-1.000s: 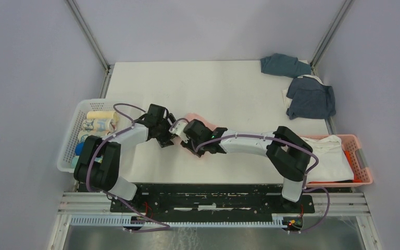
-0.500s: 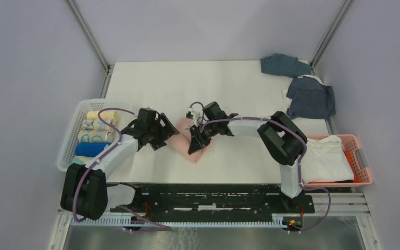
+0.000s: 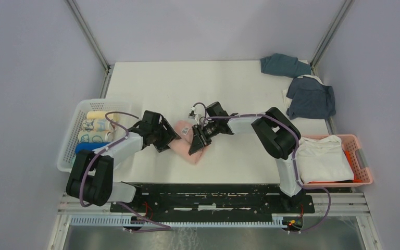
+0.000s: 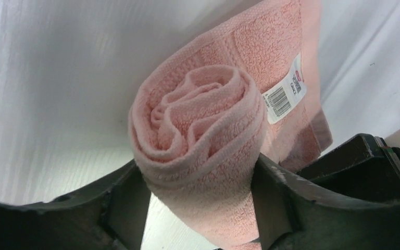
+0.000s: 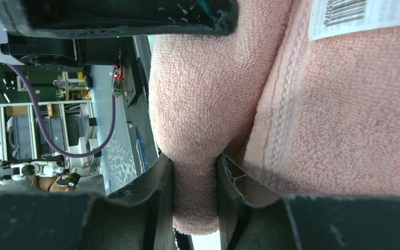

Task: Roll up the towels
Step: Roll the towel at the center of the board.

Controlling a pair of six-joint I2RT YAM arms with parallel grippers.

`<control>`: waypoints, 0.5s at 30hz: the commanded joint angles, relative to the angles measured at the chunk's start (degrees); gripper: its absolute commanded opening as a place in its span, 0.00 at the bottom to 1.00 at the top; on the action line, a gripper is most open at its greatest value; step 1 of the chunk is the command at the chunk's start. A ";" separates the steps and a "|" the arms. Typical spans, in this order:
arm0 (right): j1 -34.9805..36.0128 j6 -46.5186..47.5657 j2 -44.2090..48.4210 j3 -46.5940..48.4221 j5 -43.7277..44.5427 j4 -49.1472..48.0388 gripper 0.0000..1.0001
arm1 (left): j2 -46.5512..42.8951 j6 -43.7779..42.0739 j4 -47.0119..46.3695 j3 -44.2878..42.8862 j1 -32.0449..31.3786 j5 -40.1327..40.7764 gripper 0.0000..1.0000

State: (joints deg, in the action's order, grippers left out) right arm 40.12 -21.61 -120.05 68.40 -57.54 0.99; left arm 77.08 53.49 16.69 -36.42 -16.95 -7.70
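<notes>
At the left edge of the top view, a white basket (image 3: 69, 148) holds rolled towels (image 3: 98, 125) lying side by side.

Just right of it, the left gripper (image 3: 169, 139) reaches toward centre frame and meets the pink towel (image 3: 186, 150) on the white table (image 3: 239, 88). The towel is a partly wound roll. Its long axis runs on a diagonal from upper left to lower right of centre frame.

In the left wrist view, the spiral end of the pink towel (image 4: 203, 125) faces the camera, and the roll leads away toward the lower right, with its barcode label (image 4: 286, 91) on the flat, unrolled part. The left gripper (image 4: 200, 208) is spread wide enough to take the full thickness of the roll, one finger pressed to each side.

The right gripper (image 3: 197, 141) bears on the towel from the opposite side. In the right wrist view, the right gripper (image 5: 194, 200) is nearly closed, pinching a narrow fold of the pink towel (image 5: 344, 130).

Compared with half a second ago, the left gripper has moved only slightly. The right gripper and the towel are almost where they were.

At the upper right lie two loose dark blue towels (image 3: 311, 98). At the right edge, a pink basket (image 3: 363, 165) holds a folded white towel (image 3: 323, 159).
</notes>
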 commanded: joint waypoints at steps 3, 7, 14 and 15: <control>1.01 3.13 3.64 -3.28 12.63 8.91 0.40 | 5.65 -3.36 -0.15 -1.20 0.12 4.85 0.59; 2.48 6.45 11.71 -4.68 24.98 13.30 0.52 | 7.20 -5.13 1.33 -1.72 0.02 5.32 0.55; 10.95 13.73 23.95 -3.74 49.57 19.41 0.70 | 8.14 -6.09 3.34 -3.13 -0.90 6.15 0.55; 12.67 14.75 24.58 -3.45 53.11 19.60 0.71 | 8.36 -6.18 3.55 -3.39 -1.13 6.48 0.55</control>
State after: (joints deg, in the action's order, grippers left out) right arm 47.83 -13.34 -100.64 64.64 -22.65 14.98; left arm 82.81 52.45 15.18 -39.66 -17.54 -8.95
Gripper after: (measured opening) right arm 0.686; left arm 0.575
